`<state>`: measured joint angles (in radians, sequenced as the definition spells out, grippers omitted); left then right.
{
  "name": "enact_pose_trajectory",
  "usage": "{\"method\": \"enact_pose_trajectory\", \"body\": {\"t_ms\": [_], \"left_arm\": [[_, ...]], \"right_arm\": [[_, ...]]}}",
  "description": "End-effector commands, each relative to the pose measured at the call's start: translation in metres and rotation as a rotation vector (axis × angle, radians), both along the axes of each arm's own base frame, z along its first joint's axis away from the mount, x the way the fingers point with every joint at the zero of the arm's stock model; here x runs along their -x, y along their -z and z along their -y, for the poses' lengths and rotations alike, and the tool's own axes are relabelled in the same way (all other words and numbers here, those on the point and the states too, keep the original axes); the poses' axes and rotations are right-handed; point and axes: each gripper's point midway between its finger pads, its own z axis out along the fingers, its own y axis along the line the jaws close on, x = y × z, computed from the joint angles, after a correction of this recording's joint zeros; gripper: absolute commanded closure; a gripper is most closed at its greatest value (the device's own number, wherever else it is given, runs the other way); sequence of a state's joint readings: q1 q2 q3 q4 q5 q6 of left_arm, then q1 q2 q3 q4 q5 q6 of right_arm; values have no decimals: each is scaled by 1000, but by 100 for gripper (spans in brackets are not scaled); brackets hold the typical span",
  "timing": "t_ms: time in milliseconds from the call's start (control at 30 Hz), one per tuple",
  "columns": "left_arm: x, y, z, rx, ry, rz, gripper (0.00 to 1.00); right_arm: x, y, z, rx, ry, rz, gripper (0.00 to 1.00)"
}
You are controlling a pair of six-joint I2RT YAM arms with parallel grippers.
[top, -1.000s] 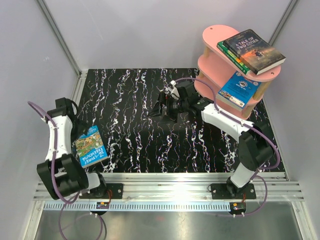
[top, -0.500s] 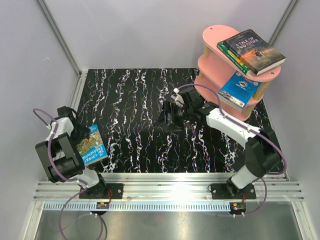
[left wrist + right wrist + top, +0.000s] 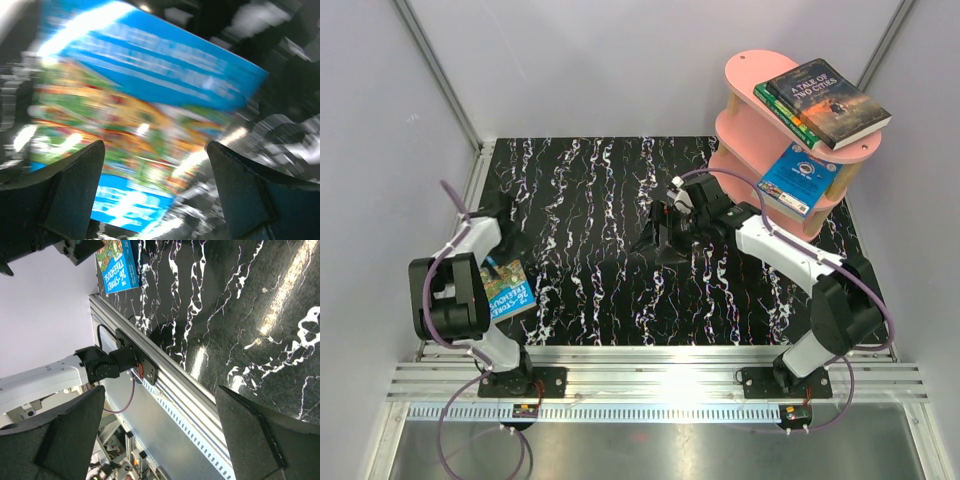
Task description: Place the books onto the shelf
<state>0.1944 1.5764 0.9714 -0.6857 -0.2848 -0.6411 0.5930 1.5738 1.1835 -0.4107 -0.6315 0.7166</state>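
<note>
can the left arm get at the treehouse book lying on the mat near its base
Probably yes. The left end effector hangs open right over the blue and green paperback Treehouse book, which lies flat on the black marbled mat with nothing on it. The wrist view is blurred, though.

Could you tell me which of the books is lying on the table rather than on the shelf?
The blue-and-green Treehouse book, flat on the black table at its near left; the others all rest on the pink shelf.
</note>
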Motion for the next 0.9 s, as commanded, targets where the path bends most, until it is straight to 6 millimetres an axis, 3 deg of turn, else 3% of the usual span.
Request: {"method": "enact_pose_trajectory", "body": {"t_ms": [0, 133, 200, 233, 333, 367, 433, 467, 567, 700, 867], "left_arm": [[-20, 1, 41, 49, 73, 29, 13], [-9, 12, 83, 96, 121, 6, 13], [-6, 5, 88, 96, 128, 22, 12], [-11, -13, 85, 82, 141, 78, 12], [-18, -60, 58, -6, 194, 155, 9], [-23, -79, 34, -37, 160, 187, 9], [-20, -97, 17, -35, 133, 225, 9], [-15, -108, -2, -49, 79, 260, 9], [-3, -105, -32, -53, 16, 275, 8], [9, -63, -53, -16, -24, 149, 9], [14, -31, -69, 12, -77, 98, 10]], "right_arm": [[-16, -8, -11, -59, 20, 1, 2], [-28, -8, -19, -81, 44, -4, 2], [-32, -7, -21, -94, 52, -5, 2], [-32, -7, -21, -96, 59, -9, 2], [-29, -9, -18, -103, 81, 1, 2], [-28, -14, -16, -116, 87, 17, 2], [-24, -6, -13, -109, 105, -3, 2], [-23, -7, -12, -117, 105, -2, 2], [-16, 4, -10, -105, 108, -37, 2], [-12, 10, -6, -75, 94, -51, 2], [-4, 10, 5, -1, 76, -58, 2]]}}
